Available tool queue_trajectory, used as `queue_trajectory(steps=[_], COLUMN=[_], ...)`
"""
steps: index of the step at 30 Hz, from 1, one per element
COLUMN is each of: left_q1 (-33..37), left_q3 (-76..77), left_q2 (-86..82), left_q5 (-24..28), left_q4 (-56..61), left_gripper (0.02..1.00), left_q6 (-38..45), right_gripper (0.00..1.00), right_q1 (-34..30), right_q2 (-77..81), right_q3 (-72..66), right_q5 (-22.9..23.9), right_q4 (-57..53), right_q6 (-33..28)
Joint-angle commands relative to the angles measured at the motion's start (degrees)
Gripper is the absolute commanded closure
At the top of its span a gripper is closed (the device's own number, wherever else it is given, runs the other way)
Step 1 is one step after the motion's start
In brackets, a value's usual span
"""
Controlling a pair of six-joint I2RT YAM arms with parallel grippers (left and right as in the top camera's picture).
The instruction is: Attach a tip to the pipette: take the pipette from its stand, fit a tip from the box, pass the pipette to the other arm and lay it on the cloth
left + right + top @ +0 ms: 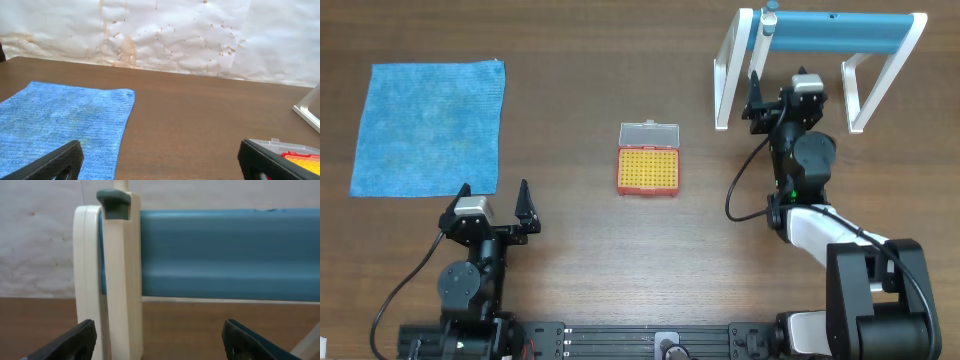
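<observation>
Two-armed and standing along the near edge of the brown table (620, 270).

Holding the right gripper (159, 327) up close to the white-and-blue stand (835, 30) at the table's far right, facing the stand's left end. Showing that gripper's jaws spread wide and pinching nothing. Carrying the pipette (120, 280) upright at the left end of the blue bar (225, 255), cream-bodied and capped in grey-green, right against the white side plate (85, 280). Leaving the pipette just ahead of the right gripper and apart from both fingers, nearer to one finger than to the other.

Resting the left gripper (495, 195) low at the near left of the table, near the near right corner of the blue cloth (428, 128). Showing its jaws spread wide too, gripping nothing. Spreading the cloth flat over the far left of the table, well apart from the stand.

Keeping the tip box (648, 172) between the two arms, near the table's middle, apart from both grippers. Displaying yellow tips in an orange rack, with the clear lid (648, 133) lying open toward the far side. Catching a corner of the box in the left wrist view as well, beside one dark finger.
</observation>
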Motion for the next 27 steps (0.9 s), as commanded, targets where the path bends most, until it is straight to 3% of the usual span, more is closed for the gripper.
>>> queue_trajectory(steps=[1, 10, 27], left_q1=[0.2, 0.2, 0.2], left_q3=[-0.1, -0.1, -0.1], left_q2=[-0.3, -0.3, -0.3], left_q5=[-0.5, -0.5, -0.5], left_q4=[-0.3, -0.3, -0.3], left_gripper=[0.020, 0.023, 0.023], left_q6=[0.1, 0.1, 0.1], right_gripper=[0.176, 0.176, 0.176], right_q1=[0.5, 0.5, 1.4], right_q2=[0.4, 0.4, 4.8], right_q3=[4.8, 8.0, 11.8], right_q5=[0.3, 0.3, 0.6], right_q4=[-6.8, -13.2, -14.0], right_q6=[2.0, 2.0, 1.9])
